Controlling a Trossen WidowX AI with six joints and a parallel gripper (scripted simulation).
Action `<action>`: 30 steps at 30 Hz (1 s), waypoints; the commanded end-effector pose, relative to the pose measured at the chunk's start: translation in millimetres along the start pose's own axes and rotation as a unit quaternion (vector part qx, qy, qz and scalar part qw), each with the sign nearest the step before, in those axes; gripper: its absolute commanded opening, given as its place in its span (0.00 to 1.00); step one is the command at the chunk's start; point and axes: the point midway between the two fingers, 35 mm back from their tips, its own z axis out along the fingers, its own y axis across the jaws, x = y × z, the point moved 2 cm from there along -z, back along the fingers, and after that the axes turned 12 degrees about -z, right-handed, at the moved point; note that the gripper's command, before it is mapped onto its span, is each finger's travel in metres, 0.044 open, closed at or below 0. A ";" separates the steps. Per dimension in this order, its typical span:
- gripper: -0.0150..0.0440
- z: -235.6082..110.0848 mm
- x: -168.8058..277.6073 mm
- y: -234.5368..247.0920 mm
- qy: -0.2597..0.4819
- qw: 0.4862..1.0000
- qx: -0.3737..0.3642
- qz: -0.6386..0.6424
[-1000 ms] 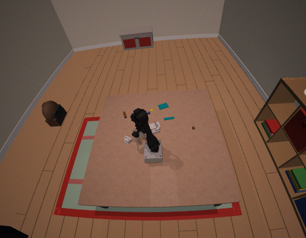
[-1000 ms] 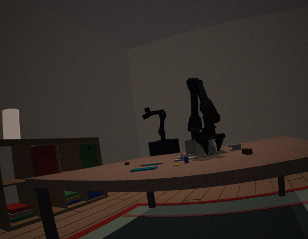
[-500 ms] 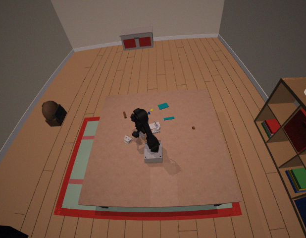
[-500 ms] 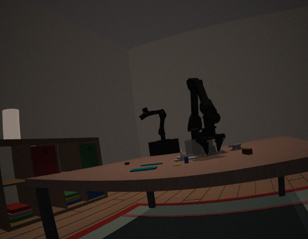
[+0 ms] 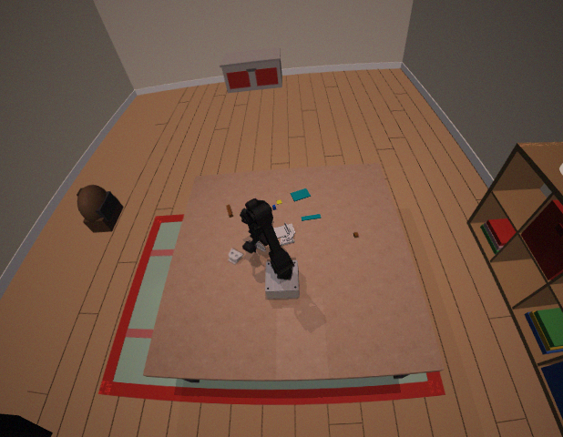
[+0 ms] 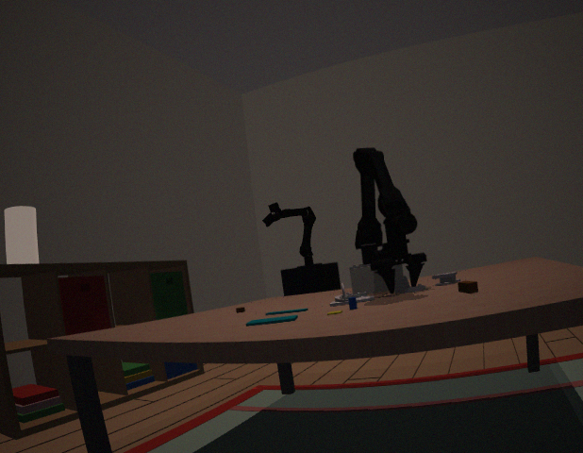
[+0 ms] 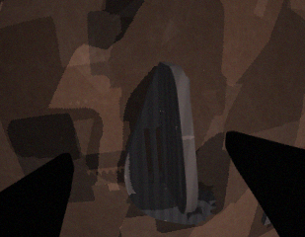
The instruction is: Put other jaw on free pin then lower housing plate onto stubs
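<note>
My gripper [image 7: 150, 150] [image 6: 403, 288] is open, its fingertips low over the table. The loose grey jaw [image 7: 187, 163], with a toothed round end, stands between the fingers in the wrist view, with a gap on each side; nothing is gripped. In the top view it shows as a small pale piece [image 5: 261, 247] beside the arm, which partly hides it. The white base [image 5: 285, 239] with a jaw on it lies just right of the arm; its pins are too small to tell apart. The white housing plate [image 5: 234, 256] [image 6: 445, 277], with two dark spots, lies on the table left of the gripper.
Teal plates [image 5: 300, 194] [image 5: 311, 217], a yellow piece [image 5: 279, 202] and a blue piece [image 5: 273, 207] lie beyond the base. A brown block [image 5: 230, 210] [image 6: 468, 286] lies far left, and a small brown cube [image 5: 355, 234] right. The arm's grey mount [image 5: 281, 289] stands nearer the front.
</note>
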 end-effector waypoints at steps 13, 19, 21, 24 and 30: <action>0.54 0.0 0.0 0.0 0.000 1.000 0.000 0.000; 0.48 0.0 0.0 0.0 0.000 1.000 0.000 0.000; 0.48 0.0 0.0 0.0 0.000 1.000 0.000 0.000; 0.48 0.0 0.0 0.0 0.000 1.000 0.000 0.000; 0.48 -0.5 0.1 0.0 0.000 1.000 0.000 0.000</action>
